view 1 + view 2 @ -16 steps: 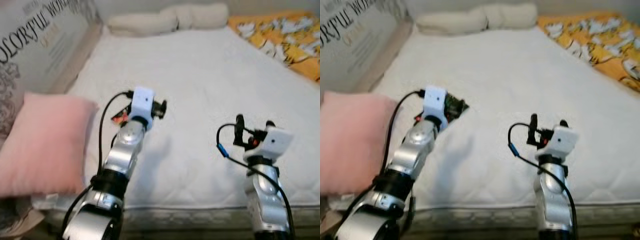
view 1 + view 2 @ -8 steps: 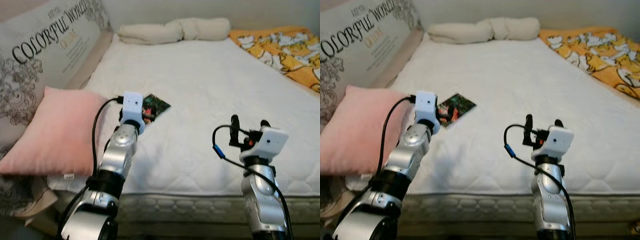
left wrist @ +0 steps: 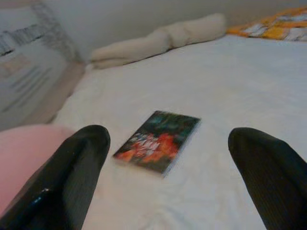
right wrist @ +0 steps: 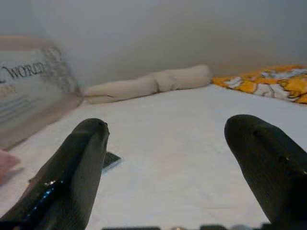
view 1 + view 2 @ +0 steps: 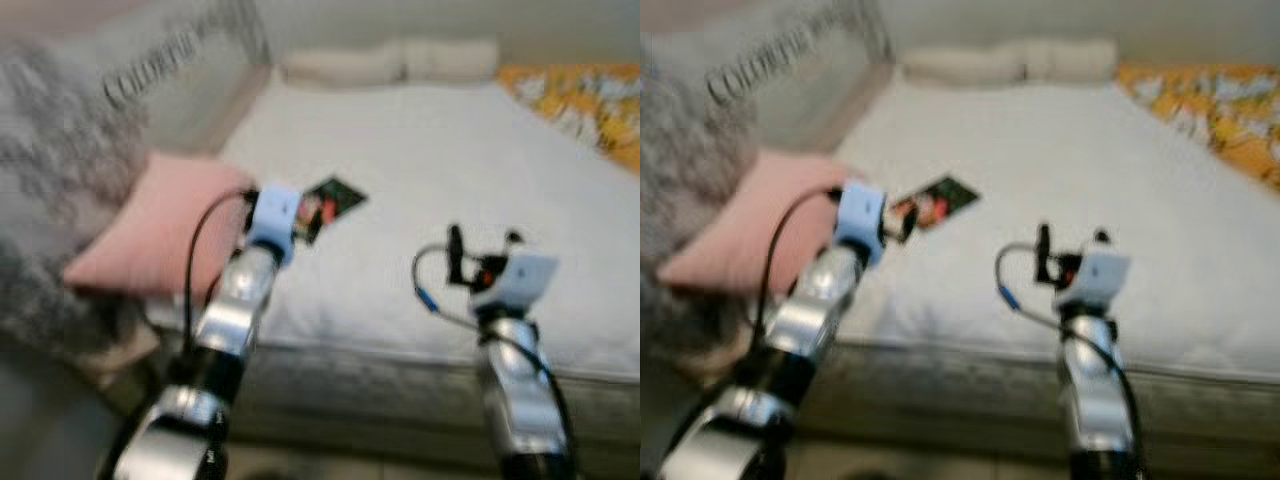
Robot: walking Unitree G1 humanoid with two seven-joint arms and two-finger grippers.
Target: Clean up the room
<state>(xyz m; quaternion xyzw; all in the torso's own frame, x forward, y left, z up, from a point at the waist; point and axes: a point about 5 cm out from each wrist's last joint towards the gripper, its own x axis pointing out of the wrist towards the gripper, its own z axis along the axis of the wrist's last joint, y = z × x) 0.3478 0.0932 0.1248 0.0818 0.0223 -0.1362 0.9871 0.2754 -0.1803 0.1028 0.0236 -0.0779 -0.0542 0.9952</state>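
Left gripper [image 3: 168, 158] hangs well above the near part of the white mattress [image 5: 450, 170] with its two black fingers [image 3: 72, 172] spread wide, nothing between them, and the book [image 3: 158, 140] lies flat on the sheet a little way ahead, framed in that gap. From where I stand the book, dark-covered with an orange-red picture, sits just beside the pink pillow [image 5: 160, 235] that leans at the robot's left, near the mattress edge. Right gripper [image 4: 168, 158] is also wide apart and holding nothing, raised over the bed's front edge further to the robot's right, well clear of the book.

My guess is the book is the thing to collect. It lies thin and flat on soft padding, so a straight pinch from above looks awkward; better to bring the left fingers down across a short side, press slightly into the mattress, and catch the edge. The head views are smeared, so steadying before closing would help. A rolled cream blanket [image 3: 158, 38] and an orange patterned cover [image 5: 580, 90] lie at the far end.
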